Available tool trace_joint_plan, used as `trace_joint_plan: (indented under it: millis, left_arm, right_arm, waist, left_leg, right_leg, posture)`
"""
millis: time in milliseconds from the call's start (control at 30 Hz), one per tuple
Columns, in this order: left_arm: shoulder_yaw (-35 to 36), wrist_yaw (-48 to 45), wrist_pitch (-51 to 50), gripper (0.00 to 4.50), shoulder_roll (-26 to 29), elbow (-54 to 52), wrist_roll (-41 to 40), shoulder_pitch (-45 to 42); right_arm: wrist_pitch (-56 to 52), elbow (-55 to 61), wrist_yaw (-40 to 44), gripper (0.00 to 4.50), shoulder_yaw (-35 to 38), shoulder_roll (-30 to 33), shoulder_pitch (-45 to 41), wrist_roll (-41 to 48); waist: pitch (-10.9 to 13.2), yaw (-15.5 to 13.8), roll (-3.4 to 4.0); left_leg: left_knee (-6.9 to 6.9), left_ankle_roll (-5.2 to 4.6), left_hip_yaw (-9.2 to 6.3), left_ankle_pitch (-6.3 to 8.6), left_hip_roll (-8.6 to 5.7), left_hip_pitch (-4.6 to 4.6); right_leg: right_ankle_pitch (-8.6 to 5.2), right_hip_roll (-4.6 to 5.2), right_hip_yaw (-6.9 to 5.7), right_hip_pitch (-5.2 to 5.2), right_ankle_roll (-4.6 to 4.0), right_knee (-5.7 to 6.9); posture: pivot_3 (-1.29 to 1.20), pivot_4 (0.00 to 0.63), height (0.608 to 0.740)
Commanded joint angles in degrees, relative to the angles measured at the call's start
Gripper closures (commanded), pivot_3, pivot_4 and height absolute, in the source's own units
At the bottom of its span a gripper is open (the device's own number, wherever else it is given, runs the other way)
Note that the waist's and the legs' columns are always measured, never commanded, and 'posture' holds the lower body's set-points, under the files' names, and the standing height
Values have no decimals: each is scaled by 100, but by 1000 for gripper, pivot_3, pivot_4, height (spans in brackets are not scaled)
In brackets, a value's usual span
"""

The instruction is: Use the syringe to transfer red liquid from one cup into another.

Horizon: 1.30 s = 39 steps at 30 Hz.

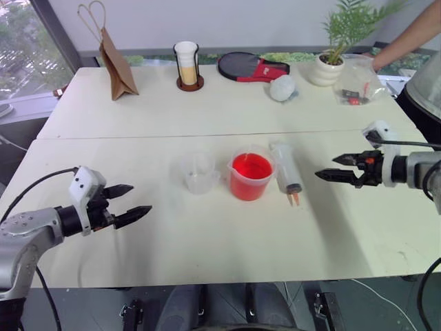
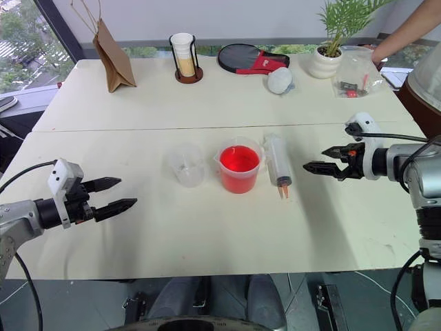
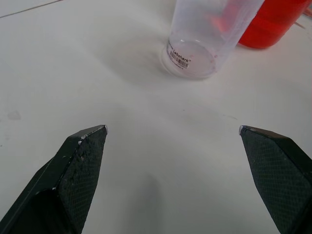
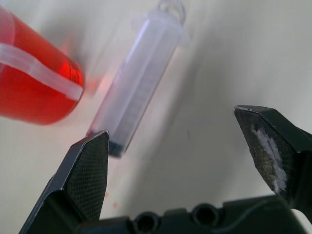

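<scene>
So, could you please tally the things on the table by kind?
Cups: 3: wider cup, smaller cup, white cup
Syringe: 1
Paper bag: 1
Paddle: 1
Potted plant: 1
Plastic bag: 1
White bundle: 1
Total: 9

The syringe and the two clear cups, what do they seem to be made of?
Syringe: probably cloudy, translucent plastic; the table shows dimly through its barrel.
Wider cup: clear glossy plastic, likely; red liquid shows through its wall.
Smaller cup: clear, slightly frosted plastic, apparently.
</scene>
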State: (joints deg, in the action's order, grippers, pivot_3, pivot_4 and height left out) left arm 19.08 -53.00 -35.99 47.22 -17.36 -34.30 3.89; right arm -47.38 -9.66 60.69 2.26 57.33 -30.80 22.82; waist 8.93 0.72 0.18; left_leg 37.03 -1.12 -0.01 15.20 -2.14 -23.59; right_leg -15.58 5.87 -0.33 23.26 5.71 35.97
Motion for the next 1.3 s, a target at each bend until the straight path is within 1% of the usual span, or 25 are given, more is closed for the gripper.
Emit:
trace_joint_plan:
  millis: [33, 133, 200, 367, 533, 667, 767, 900, 967, 1067, 1200, 1300]
  left_arm:
    - [169, 50, 52, 13, 70, -86, -24, -83]
    - [167, 64, 91, 13, 54, -63, -28, -105]
    - [165, 59, 106, 13, 70, -63, -20, -92]
    - [111, 83, 90, 13, 54, -72, -25, -117]
    - [71, 62, 91, 13, 103, -11, 7, -217]
    - [123, -135, 18, 13, 279, 59, -59, -346]
    - [55, -331, 24, 13, 502, 245, -31, -605]
    - [-243, -707, -65, 13, 931, 449, 9, -1194]
    - [-434, -1032, -140, 13, 1209, 471, -32, -1479]
    - [-698, -1501, -137, 13, 1530, 545, -41, -1850]
    - [-948, -1543, 65, 13, 1436, 746, 117, -2316]
    - [-967, -1444, -6, 13, 1268, 632, 46, -2472]
  right_arm:
    - [290, -92, 14, 31, -7, 21, -165, -167]
    - [473, -195, -1, 31, -39, -22, -206, -270]
    - [815, -143, -71, 31, -26, -47, -151, -392]
    - [805, -307, -29, 31, -94, -31, -224, -499]
    - [-49, -492, -24, 31, -346, 13, -561, -538]
    - [-620, -724, 22, 31, -656, 57, -1223, -667]
    - [-943, -793, 134, 31, -882, 34, -1710, -719]
    - [-1528, -833, 343, 31, -1266, -195, -2282, -656]
    - [-1962, -980, 359, 31, -1495, -427, -2633, -636]
    - [-2299, -1252, 529, 31, -2012, -707, -2994, -716]
    - [-2277, -2182, 487, 31, -2372, -1250, -3617, -955]
    - [-2100, -2844, 565, 31, -2647, -1590, -3964, -1182]
  waist:
    - [0, -6, 0]
    - [0, -3, 0]
    - [0, -1, 0]
    - [0, -1, 0]
    - [0, 0, 0]
    - [4, 16, 5]
    - [7, 19, 10]
    - [7, 14, 10]
    - [7, 25, 10]
    - [8, 36, 12]
    - [9, 46, 13]
    - [9, 40, 12]
  left_leg:
    - [0, 0, 0, 0, 0, 0]
    - [1, 0, 0, 0, 0, 0]
    - [0, 0, 0, 0, 0, 0]
    - [0, 0, 1, 0, 0, 0]
    - [2, 0, 1, 0, 0, 0]
    - [1, 0, 2, 0, 0, 0]
    - [-3, 2, 2, -1, 0, -2]
    - [-4, 3, 2, -1, 0, -5]
    - [-3, 3, 2, -1, -1, -8]
    - [-4, 4, 3, -1, -1, -18]
    - [-3, 9, 4, -5, -2, -36]
    - [5, 38, 5, -24, -4, -84]
  right_leg:
    - [0, 0, 0, -1, 0, 0]
    - [0, 0, 0, -1, 0, 0]
    - [0, 0, 0, 0, 0, 0]
    - [0, 0, 0, 0, 1, 1]
    - [0, 0, 0, 0, 0, 1]
    - [0, 0, 0, 4, 0, 1]
    - [0, 0, 0, 11, -1, 5]
    - [0, 0, 0, 11, -1, 3]
    - [0, 0, 0, 13, 0, 1]
    - [1, 0, 0, 26, 1, 5]
    - [12, -2, -1, 46, 21, 11]
    - [15, -5, -1, 96, 25, 26]
  posture:
    - [0, 150, 740]
    - [0, 150, 740]
    - [0, 150, 740]
    - [0, 150, 740]
    - [0, 150, 740]
    - [0, 150, 740]
    - [0, 150, 740]
    - [0, 150, 740]
    - [0, 150, 740]
    - [0, 150, 740]
    - [0, 150, 740]
    - [0, 150, 740]
